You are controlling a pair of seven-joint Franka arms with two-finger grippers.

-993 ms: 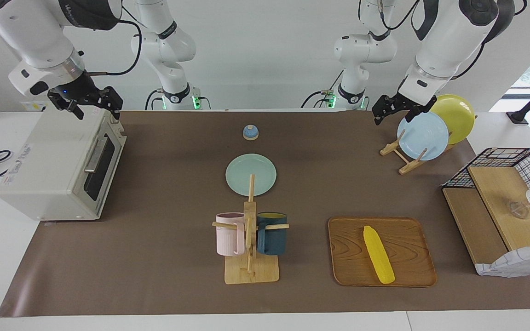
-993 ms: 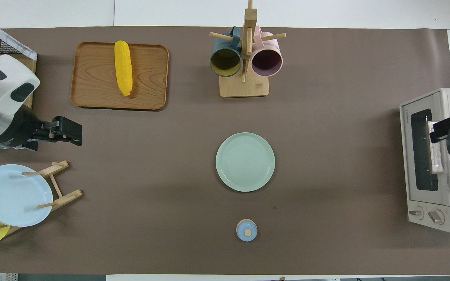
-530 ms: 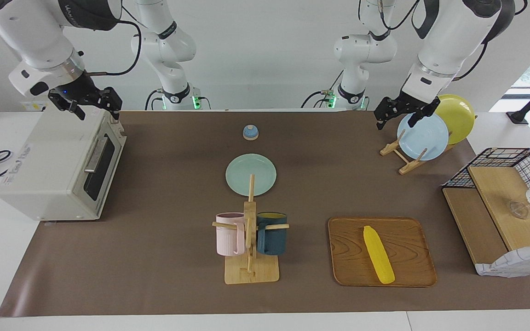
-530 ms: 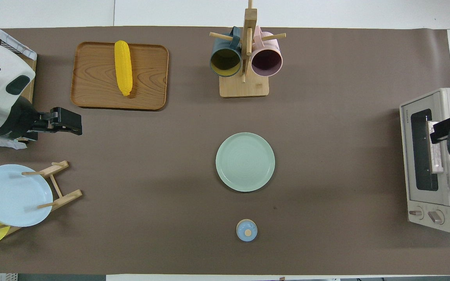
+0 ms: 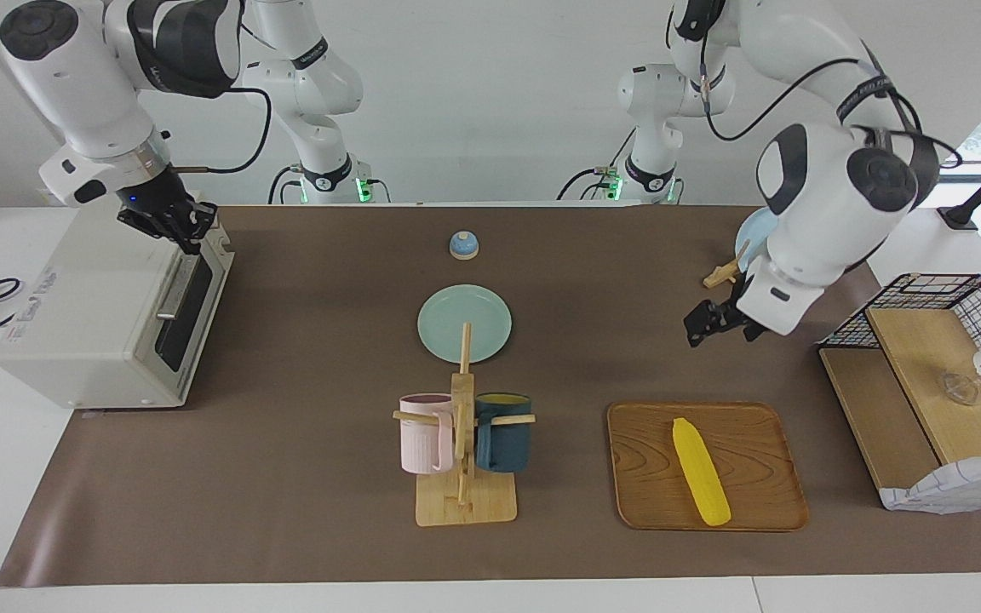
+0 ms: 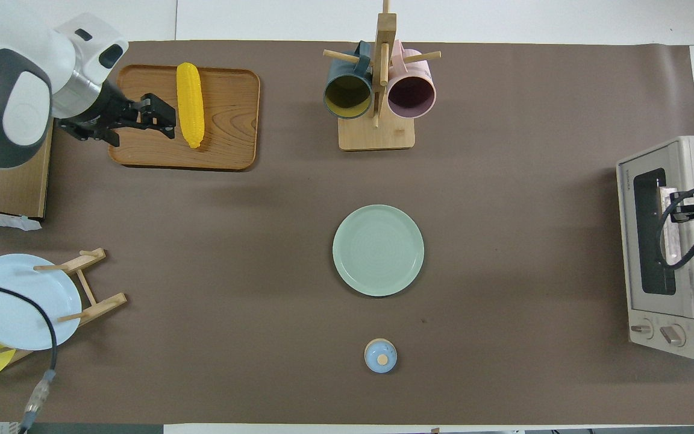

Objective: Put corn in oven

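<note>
The corn [image 5: 700, 471] is lying on the wooden tray [image 5: 644, 502], below and apart from the spread fingers of the raised left gripper [image 5: 716, 322]. The right gripper [image 5: 186, 223], fingers closed together, is being held at the top edge of the oven [image 5: 99, 315], whose door is shut.

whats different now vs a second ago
The left gripper, open, swung away from the plate rack and now hangs over the wooden tray, beside the corn. The right gripper dropped to the oven door's top edge and shut. Corn, tray and closed oven door are unmoved.
</note>
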